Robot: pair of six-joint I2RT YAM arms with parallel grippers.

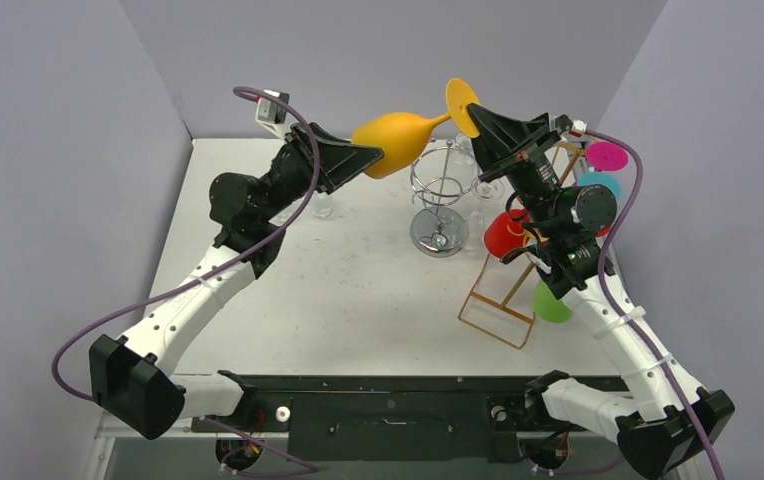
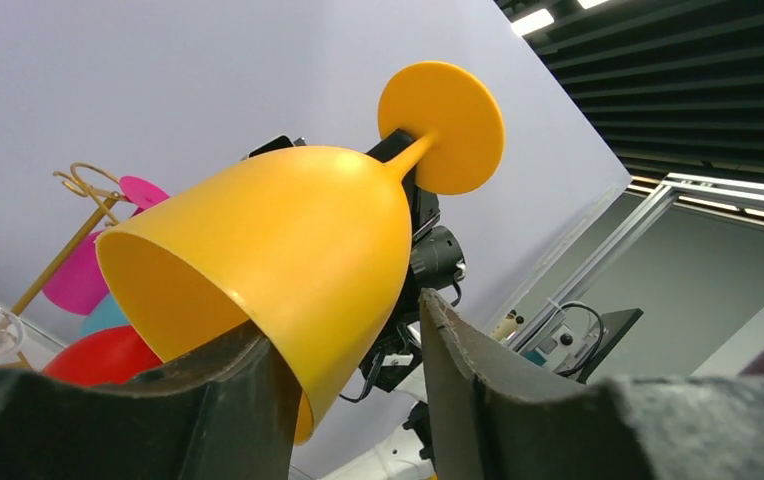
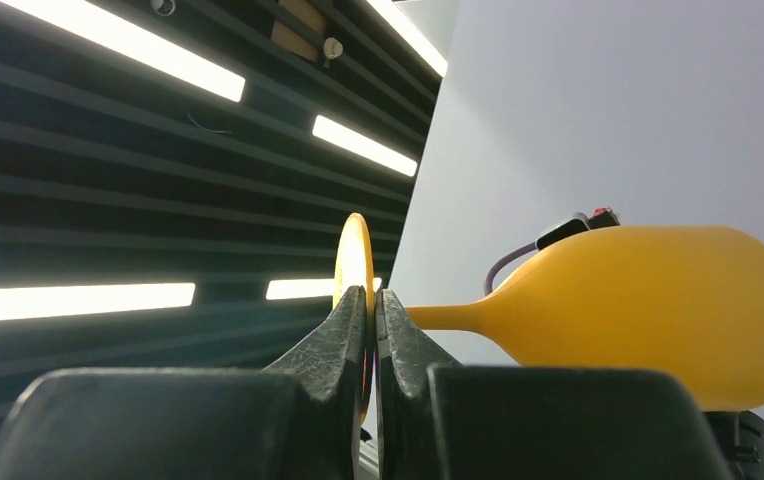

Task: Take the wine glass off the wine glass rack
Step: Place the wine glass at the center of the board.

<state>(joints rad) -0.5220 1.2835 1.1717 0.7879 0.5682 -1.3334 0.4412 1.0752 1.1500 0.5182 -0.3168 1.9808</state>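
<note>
Table (image 1: 358, 300) carries chrome stand (image 1: 438, 232) and wine glass rack (image 1: 475, 285).

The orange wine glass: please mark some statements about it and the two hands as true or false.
1. The orange wine glass is up in the air, lying about sideways. True.
2. The right hand is shut on the bowl of the glass. False: it pinches the round foot.
3. The left hand is at the open end of the bowl, its fingers on either side of the rim. True.
4. The orange wine glass hangs from the wine glass rack. False: it is clear of the rack, between the two hands.
5. A red glass is at the rack. True.
</note>
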